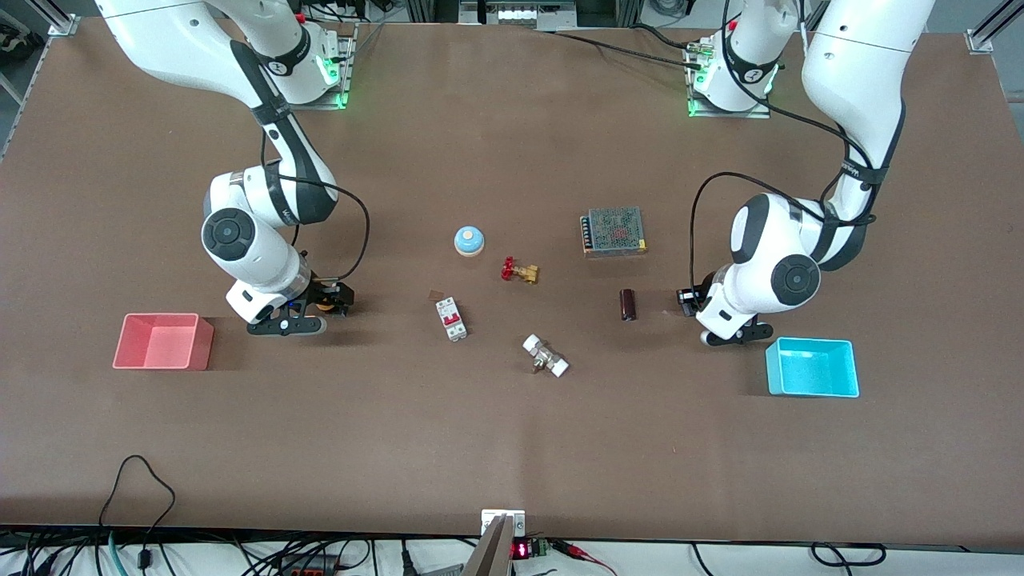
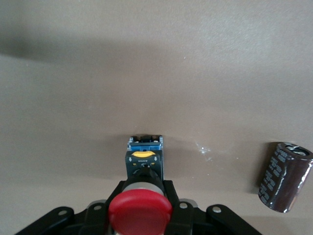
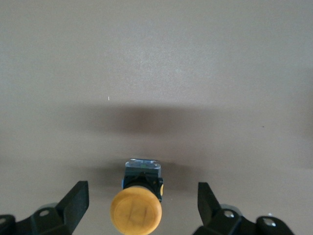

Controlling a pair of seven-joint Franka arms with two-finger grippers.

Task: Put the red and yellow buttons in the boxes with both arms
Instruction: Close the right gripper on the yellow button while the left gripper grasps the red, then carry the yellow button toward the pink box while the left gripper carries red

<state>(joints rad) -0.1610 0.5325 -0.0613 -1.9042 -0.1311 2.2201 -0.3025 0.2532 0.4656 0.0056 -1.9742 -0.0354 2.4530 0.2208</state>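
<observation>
Boxes sat lowest in the front view: the cyan box [image 1: 812, 368] at the lower right of the frame, the salmon-pink box [image 1: 163, 342] at the lower left, both on the brown worktop [image 1: 512, 448].

Just above the cyan box, the left claw [image 1: 693, 302] was down at the worktop, clenched on the red button [image 2: 140, 211]. In the left wrist view the fingers [image 2: 172, 193] pressed against the button's neck on both sides, under the red mushroom cap at the bottom centre of the frame, with the black body and its yellow label above it. A dark brown capacitor [image 2: 284, 176] lay at the right edge of that view; in the front view it was just beside the claw, toward the frame's centre.

Just above and beside the pink box, the right claw [image 1: 324, 302] hovered a little above the worktop. It was released: in the right wrist view its fingers [image 3: 77, 200] stood wide apart on either side of the yellow button [image 3: 136, 211], clear of it, at the bottom centre of the frame.

Between the arms, near the frame's centre, lay a white-ended brass fitting [image 1: 546, 356], a white circuit breaker [image 1: 451, 318] with red switches, a brass valve [image 1: 520, 271] with a red handwheel, a blue-domed round button [image 1: 469, 240], and a grey mesh-topped unit [image 1: 614, 230].
</observation>
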